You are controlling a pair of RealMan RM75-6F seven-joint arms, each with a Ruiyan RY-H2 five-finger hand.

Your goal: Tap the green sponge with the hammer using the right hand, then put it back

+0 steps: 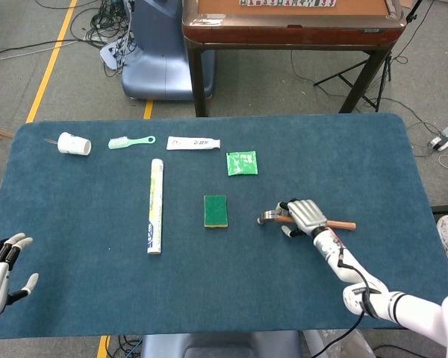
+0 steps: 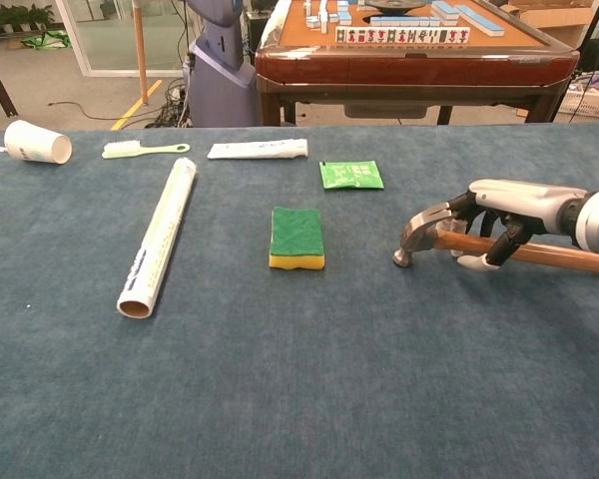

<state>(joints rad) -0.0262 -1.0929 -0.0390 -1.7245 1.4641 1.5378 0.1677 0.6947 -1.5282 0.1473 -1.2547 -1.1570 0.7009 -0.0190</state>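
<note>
The green sponge [image 1: 216, 211] [image 2: 298, 237], green on top with a yellow base, lies flat near the table's middle. To its right the hammer [image 1: 267, 217] [image 2: 419, 232] lies on the blue cloth, steel head toward the sponge and wooden handle [image 2: 569, 257] running right. My right hand [image 1: 305, 215] [image 2: 499, 208] is wrapped over the handle just behind the head, fingers curled around it and thumb tip on the cloth. At the near left table edge my left hand [image 1: 0, 268] stays with fingers spread, holding nothing.
A long paper tube [image 1: 155, 205] lies left of the sponge. Along the far side are a tipped white cup [image 1: 73, 143], a green toothbrush [image 1: 131, 141], a toothpaste tube [image 1: 193, 142] and a green packet [image 1: 241, 162]. A wooden mahjong table [image 2: 409, 60] stands behind.
</note>
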